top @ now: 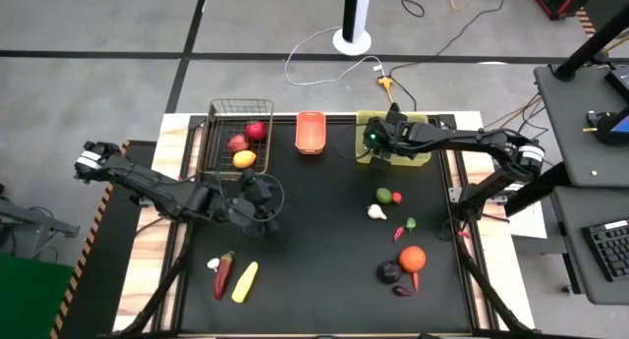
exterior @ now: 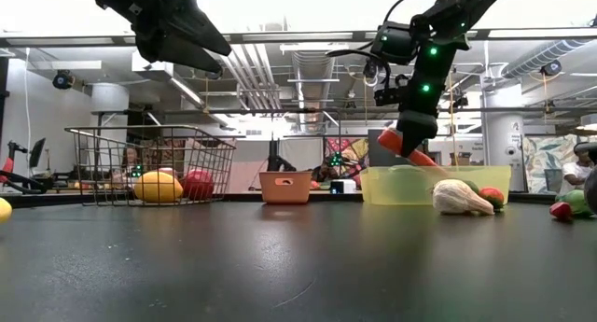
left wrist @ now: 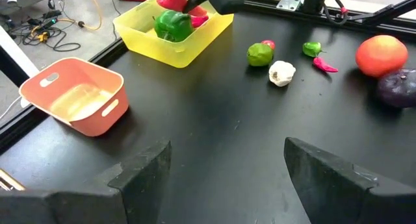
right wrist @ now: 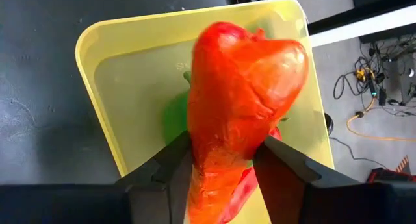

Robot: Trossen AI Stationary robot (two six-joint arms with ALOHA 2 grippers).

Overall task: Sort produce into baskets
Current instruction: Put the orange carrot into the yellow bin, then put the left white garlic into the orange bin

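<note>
Three fruits lie in the wire basket (top: 239, 133) and a green pepper (left wrist: 170, 25) with something red beside it sits in the yellow bin (top: 418, 160); the orange basket (top: 311, 133) between them is bare. Roughly a dozen pieces wait on the table (top: 314, 280) in front of the bin, among them an orange (top: 412, 257), an eggplant (top: 389, 272), garlic (top: 376, 212) and corn (top: 245, 281). By this showing, sorting is under halfway. Right gripper (right wrist: 221, 162) hangs over the bin, arm stretched across, fingers pinched on a red pepper (right wrist: 240, 87) above the green one. Left gripper (top: 257, 197) hovers, jaws spread and empty, in front of the wire basket.
</note>
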